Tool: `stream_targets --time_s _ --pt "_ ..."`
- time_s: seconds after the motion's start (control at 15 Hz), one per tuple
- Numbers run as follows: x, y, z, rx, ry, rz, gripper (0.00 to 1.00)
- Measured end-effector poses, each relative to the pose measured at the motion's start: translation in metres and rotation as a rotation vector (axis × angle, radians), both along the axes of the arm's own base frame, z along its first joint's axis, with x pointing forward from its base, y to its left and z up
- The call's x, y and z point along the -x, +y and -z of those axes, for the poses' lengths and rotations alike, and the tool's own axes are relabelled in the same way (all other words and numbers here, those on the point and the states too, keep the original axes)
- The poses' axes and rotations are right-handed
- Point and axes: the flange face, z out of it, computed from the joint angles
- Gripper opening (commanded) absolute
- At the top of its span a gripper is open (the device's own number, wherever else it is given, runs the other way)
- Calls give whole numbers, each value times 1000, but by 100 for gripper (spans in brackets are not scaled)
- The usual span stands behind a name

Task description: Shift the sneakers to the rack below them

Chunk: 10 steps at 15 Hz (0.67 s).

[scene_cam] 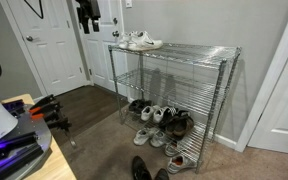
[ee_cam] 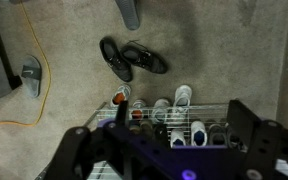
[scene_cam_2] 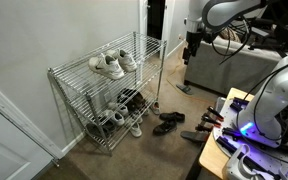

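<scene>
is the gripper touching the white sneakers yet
Apart. In an exterior view the gripper hangs in open air, with a wide gap between it and the sneakers.

There are several sneakers (scene_cam: 140, 41), two black shoes (ee_cam: 132, 60) and one shelving unit (scene_cam: 199, 50)

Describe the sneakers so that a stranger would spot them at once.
Find the chrome wire shelf against the grey wall. The sneakers sit at one end of its top tier, a white low-top pair side by side. They are alone up there, unlike the jumble of mixed shoes on the lower tiers and the black pair on the floor.
</scene>
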Motion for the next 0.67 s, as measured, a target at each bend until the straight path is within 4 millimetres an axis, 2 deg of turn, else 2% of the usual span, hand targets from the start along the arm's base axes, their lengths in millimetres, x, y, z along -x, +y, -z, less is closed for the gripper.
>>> stream_targets --time_s 0.27,0.4,0.67 --pt "-9 9 6 -1 16 -21 100" --pt "-29 25 16 -8 24 -52 100" --pt "-86 57 39 -25 -21 -60 100"
